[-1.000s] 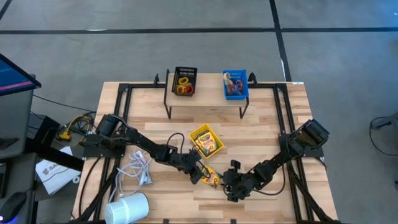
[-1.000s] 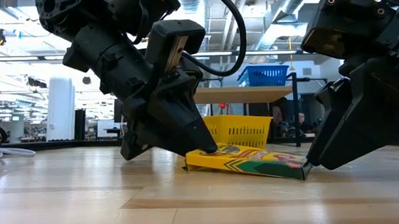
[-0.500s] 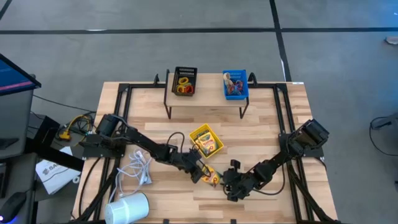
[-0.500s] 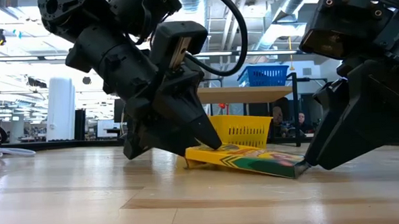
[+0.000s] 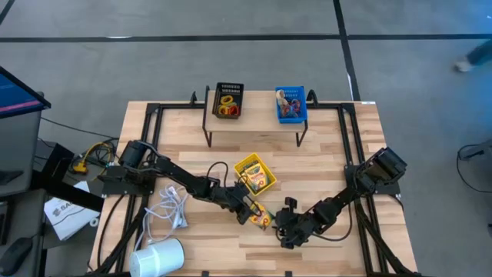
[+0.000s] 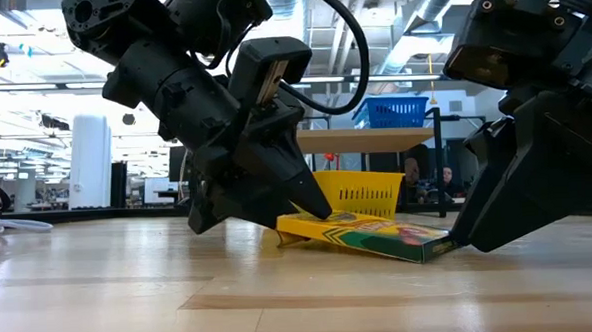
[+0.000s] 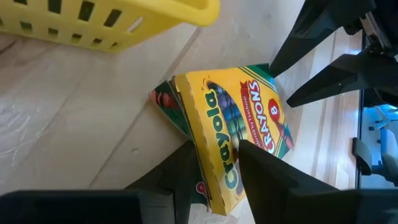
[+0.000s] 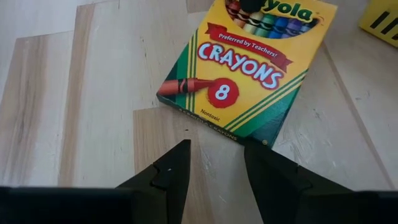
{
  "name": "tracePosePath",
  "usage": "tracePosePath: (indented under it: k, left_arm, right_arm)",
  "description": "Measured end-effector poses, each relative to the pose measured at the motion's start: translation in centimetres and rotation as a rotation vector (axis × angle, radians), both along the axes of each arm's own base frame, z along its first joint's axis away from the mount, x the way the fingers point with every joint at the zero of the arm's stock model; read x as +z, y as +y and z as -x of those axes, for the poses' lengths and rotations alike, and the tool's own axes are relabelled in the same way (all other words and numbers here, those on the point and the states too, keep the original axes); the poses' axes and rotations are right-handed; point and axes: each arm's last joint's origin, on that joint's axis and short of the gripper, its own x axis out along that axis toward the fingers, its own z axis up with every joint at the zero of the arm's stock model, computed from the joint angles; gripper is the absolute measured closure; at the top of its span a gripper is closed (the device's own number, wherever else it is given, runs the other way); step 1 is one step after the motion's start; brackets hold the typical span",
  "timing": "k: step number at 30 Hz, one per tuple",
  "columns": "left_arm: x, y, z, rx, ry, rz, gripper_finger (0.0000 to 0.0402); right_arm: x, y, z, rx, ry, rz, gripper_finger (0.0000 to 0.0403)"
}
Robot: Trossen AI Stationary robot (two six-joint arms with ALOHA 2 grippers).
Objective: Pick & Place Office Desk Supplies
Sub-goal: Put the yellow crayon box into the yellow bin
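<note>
Pale wooden slats make up the table [image 5: 323,165], on whose near-left part a white coiled cable [image 5: 171,206] and a white cylinder [image 5: 157,257] are seen. Near the middle, the left gripper [image 5: 251,215] is lowered onto a flat yellow-and-green cardboard crayon box [image 6: 364,235], one edge of which is straddled by its partly spread fingers [image 7: 186,174]. Just right of the box, the right gripper [image 5: 281,228] is held partly open and empty, fingertips at the box's edge. A yellow plastic bin [image 5: 255,175] lies just beyond. Black [image 5: 227,100] and blue [image 5: 290,105] bins sit on the far shelf
</note>
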Motion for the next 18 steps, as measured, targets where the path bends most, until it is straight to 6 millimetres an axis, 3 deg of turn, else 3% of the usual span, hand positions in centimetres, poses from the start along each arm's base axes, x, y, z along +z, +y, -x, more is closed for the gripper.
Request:
tracePosePath:
  k: [7, 15, 18]
  left_arm:
    - [0.1, 0.0, 0.1, -0.004, 0.013, -0.008, 0.0285]
    - [3.2, 0.5, 1.1, 0.016, 0.01, -0.097, 0.029]
    - [3.3, 0.6, 1.3, 0.02, 0.03, -0.109, 0.0291]
  right_arm:
    - [0.0, 0.0, 0.0, -0.001, 0.003, 0.002, 0.0253]
    - [-0.1, 0.0, 0.0, -0.002, 0.007, 0.003, 0.0253]
    - [-0.1, 0.0, 0.0, -0.002, 0.006, 0.003, 0.0253]
